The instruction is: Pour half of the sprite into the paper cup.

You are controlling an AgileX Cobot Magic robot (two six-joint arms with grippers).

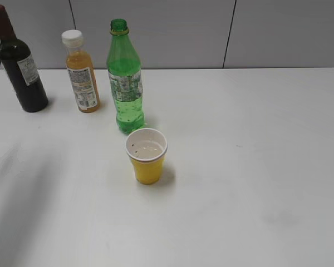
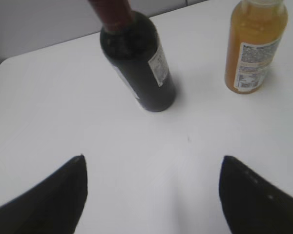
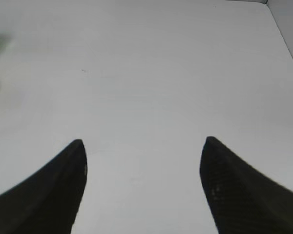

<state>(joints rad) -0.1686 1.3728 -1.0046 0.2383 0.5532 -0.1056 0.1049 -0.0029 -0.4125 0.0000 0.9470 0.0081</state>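
I see a white counter (image 1: pixel 256 167) w/ wine bottle (image 1: pixel 19 64), juice (image 1: pixel 81 72), sprite (image 1: pixel 124 78) standing in a row at back-left; cup (image 1: pixel 147 156) upright just in front of sprite.

Three bottles stand on the white table (image 1: pixel 256 167), and no two are alike: one dark wine bottle (image 1: pixel 23 69) with a red-capped neck, one orange juice bottle (image 1: pixel 82 75) with a white cap, and one green sprite (image 1: pixel 124 83) bottle, uncapped. There is a single paper cup (image 1: pixel 147 157), yellow outside and white inside. That makes four things on the table in all, three bottles and one cup. Each wrist view shows one pair of dark fingers, so two grippers, four fingers.
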